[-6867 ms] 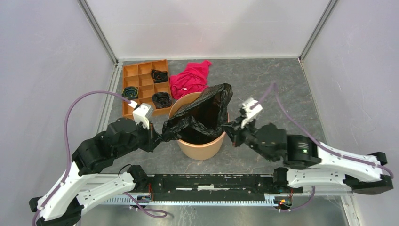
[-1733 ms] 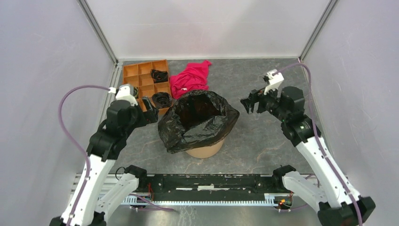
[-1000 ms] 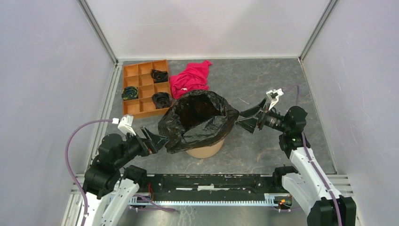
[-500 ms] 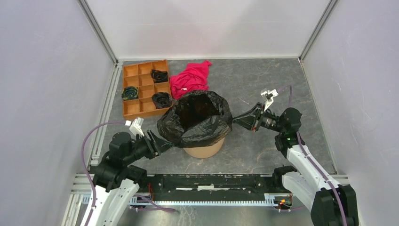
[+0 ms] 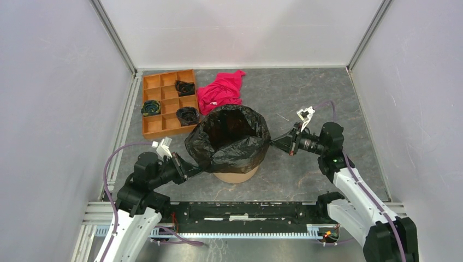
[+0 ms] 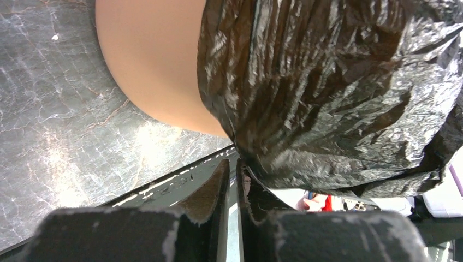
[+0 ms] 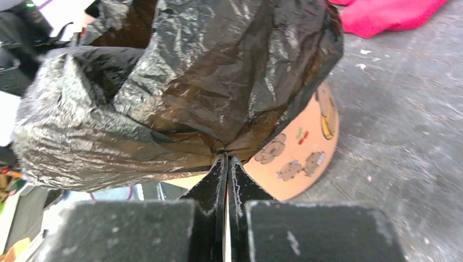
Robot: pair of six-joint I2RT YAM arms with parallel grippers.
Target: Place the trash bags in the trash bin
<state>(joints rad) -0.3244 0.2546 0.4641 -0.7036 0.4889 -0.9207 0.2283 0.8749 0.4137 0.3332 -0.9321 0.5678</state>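
Note:
A big black trash bag (image 5: 240, 158) lines the round orange-brown trash bin (image 5: 236, 176), mouth open, its hem folded down outside the rim. My left gripper (image 5: 188, 170) is low at the bin's left side, shut on the bag's hem; the left wrist view shows the film (image 6: 327, 93) meeting the fingertips beside the bin wall (image 6: 158, 60). My right gripper (image 5: 273, 143) is at the bin's right side, shut on the hem; the film (image 7: 191, 82) gathers at its tips above the bin wall (image 7: 306, 158). Small rolled black bags (image 5: 188, 114) lie in the tray.
A flat orange tray (image 5: 153, 82) with square compartments sits at the back left. A red-pink cloth (image 5: 221, 90) lies behind the bin and shows in the right wrist view (image 7: 387, 13). The enclosure walls stand on three sides.
Both arms have dropped low and come in to the bin's sides. Their jaws went from open to shut on the bag's hem, and the hem now sits tighter round the bin.

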